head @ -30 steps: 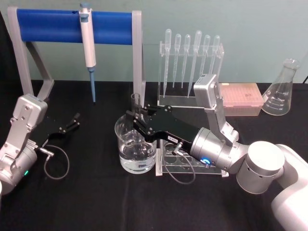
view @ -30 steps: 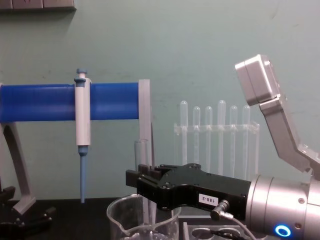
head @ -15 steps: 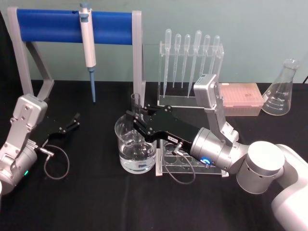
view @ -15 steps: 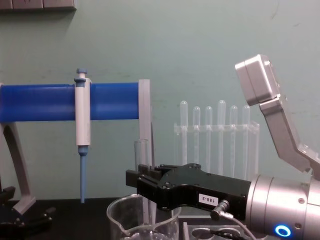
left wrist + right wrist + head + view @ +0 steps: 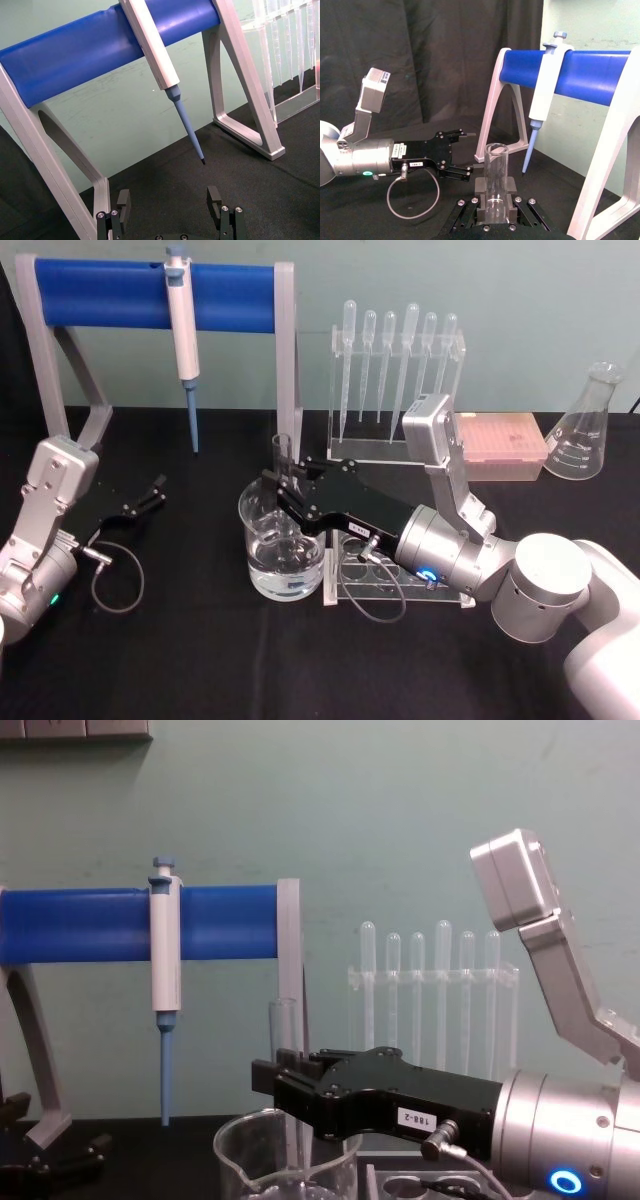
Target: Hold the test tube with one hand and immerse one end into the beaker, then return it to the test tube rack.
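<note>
The test tube (image 5: 282, 454) stands upright, open rim on top, with my right gripper (image 5: 279, 490) shut on its middle. Its lower part reaches down inside the beaker (image 5: 283, 558), which holds water; I cannot tell whether the tip touches the water. From the chest, the test tube (image 5: 281, 1025) rises above the right gripper (image 5: 286, 1082) and drops into the beaker (image 5: 250, 1160). In the right wrist view the test tube (image 5: 496, 167) sits clamped in the right gripper (image 5: 495, 199). My left gripper (image 5: 152, 492) rests open on the table at the left, also seen as the left gripper (image 5: 169, 204).
A blue-barred stand (image 5: 120, 292) holds a white-and-blue pipettor (image 5: 182, 330) at the back left. Behind the beaker is a rack of plastic pipettes (image 5: 398, 370). A clear tube rack (image 5: 385, 585) lies under my right wrist. A pink tip box (image 5: 505, 445) and a flask (image 5: 586, 425) sit back right.
</note>
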{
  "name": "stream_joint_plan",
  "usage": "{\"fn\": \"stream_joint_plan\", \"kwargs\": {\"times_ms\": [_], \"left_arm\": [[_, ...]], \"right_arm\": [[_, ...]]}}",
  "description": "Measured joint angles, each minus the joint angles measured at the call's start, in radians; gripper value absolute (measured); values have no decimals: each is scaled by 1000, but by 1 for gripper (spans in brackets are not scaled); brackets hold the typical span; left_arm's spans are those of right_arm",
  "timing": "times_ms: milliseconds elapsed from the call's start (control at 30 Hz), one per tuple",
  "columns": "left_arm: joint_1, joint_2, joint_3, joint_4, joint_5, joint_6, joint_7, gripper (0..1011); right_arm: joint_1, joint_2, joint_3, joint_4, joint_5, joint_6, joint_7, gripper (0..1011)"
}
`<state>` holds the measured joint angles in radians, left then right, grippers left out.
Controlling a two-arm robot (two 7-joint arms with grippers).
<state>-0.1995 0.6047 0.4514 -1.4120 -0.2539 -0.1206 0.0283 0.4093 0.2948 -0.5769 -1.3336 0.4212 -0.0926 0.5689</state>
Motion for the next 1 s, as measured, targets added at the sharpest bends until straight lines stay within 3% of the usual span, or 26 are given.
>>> {"fn": "stream_joint_plan", "kwargs": {"times_ms": [1000], "left_arm": [[0,0,0,0,0,0,0,1000]], "right_arm": [[0,0,0,0,0,0,0,225]]}}
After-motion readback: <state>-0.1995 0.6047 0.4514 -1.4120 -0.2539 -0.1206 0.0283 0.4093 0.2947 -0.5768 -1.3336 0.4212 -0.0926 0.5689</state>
